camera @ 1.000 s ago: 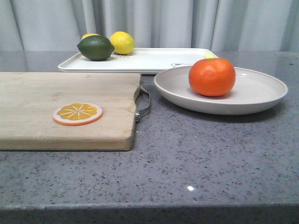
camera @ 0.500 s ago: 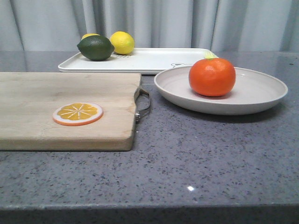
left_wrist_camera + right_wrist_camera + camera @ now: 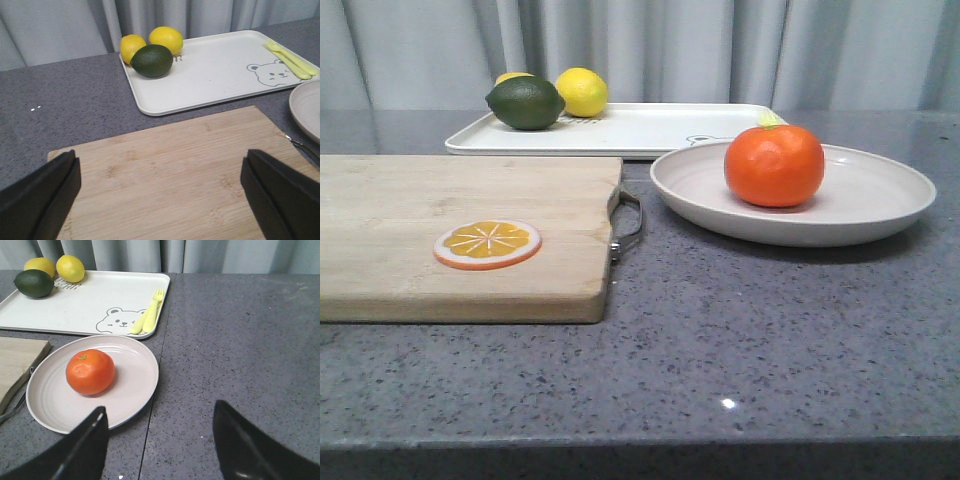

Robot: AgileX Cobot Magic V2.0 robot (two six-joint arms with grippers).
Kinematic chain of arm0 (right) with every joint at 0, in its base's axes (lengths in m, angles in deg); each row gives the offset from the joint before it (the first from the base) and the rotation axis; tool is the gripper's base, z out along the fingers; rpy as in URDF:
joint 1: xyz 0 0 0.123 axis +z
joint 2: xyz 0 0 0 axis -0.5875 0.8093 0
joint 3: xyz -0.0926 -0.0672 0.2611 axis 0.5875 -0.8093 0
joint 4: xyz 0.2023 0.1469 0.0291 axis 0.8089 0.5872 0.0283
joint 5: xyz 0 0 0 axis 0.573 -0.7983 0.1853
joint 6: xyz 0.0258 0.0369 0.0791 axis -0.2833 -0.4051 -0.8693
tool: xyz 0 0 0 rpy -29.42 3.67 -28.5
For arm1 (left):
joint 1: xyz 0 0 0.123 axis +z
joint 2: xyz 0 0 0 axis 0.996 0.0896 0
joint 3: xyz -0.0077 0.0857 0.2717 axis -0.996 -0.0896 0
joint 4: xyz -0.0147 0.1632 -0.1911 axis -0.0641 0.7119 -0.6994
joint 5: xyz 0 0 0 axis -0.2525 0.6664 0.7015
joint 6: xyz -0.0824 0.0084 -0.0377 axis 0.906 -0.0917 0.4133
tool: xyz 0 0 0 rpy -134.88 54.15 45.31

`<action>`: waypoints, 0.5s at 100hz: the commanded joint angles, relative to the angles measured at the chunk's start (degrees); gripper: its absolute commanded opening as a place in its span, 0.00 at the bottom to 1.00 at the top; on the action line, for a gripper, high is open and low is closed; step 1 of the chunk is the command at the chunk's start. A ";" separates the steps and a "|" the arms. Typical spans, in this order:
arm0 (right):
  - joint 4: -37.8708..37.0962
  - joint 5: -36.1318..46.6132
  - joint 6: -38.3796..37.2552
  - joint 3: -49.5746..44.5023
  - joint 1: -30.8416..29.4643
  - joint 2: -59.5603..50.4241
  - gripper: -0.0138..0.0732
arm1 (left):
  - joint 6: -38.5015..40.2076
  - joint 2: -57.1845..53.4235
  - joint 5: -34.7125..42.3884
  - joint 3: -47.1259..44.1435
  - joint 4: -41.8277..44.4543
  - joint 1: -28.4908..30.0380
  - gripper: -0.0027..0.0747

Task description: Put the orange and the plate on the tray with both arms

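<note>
The orange (image 3: 774, 165) sits in the off-white plate (image 3: 880, 200) at the right of the table; both also show in the right wrist view, orange (image 3: 90, 371) and plate (image 3: 135, 370). The white tray (image 3: 650, 128) with the bear drawing lies behind them, and shows in the left wrist view (image 3: 215, 75) and the right wrist view (image 3: 85, 310). My left gripper (image 3: 160, 172) is open and empty above the wooden cutting board (image 3: 170, 165). My right gripper (image 3: 160, 427) is open and empty, above the table by the plate's near edge. Neither gripper shows in the front view.
A dark green lime (image 3: 525, 102) and two yellow lemons (image 3: 581, 91) sit at the tray's left end. A yellow fork and spoon (image 3: 150, 315) lie on the tray's right side. The cutting board (image 3: 450, 230) holds an orange slice disc (image 3: 486, 244).
</note>
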 commanded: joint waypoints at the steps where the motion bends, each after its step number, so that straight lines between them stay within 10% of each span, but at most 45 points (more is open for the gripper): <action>1: -0.38 4.92 0.40 2.00 -0.43 0.92 0.70 | 0.55 -2.60 4.61 -0.59 -1.19 1.16 0.83; 50: -0.38 4.91 0.40 2.00 -0.43 7.62 0.69 | 0.55 -3.50 4.45 -2.33 -1.19 1.45 0.83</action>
